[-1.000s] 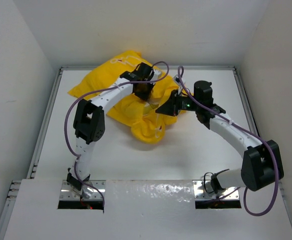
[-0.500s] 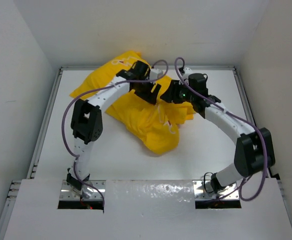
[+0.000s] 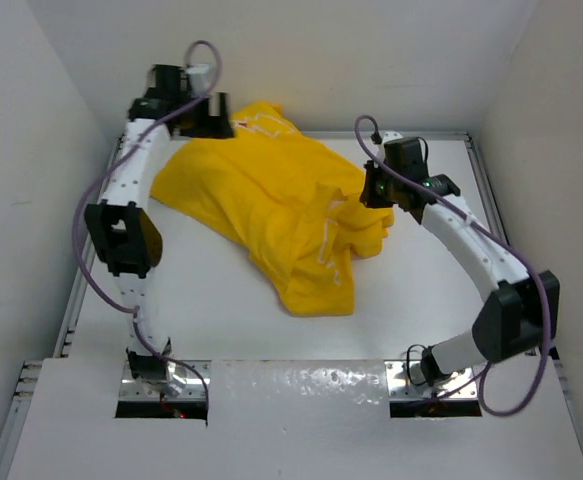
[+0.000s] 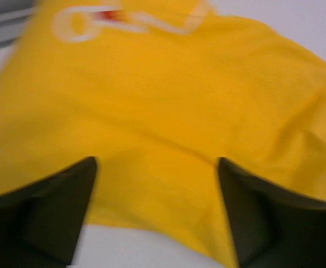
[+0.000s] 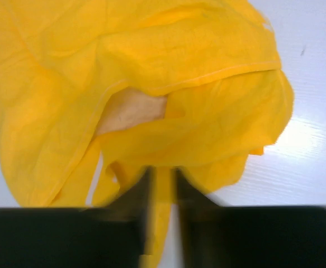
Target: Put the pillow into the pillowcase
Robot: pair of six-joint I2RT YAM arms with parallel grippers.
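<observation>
1. Yellow cloth, the pillowcase (image 3: 271, 215), lies crumpled in a heap between the two pincers, with bits of white print facing up.
2. Cream of the pillow (image 5: 132, 110) shows inside the pillowcase's open mouth, just ahead of the right pincer (image 5: 164, 173).
3. That right pincer's jaws stand narrow, with a yellow fold in the gap; whether they nip it I cannot tell.
4. The left pincer (image 4: 156, 164) is spread wide and holds nothing, the pillowcase's far corner lying under and ahead of it.
5. The white table (image 3: 421, 290) lies beneath the cloth and both pincers.
</observation>
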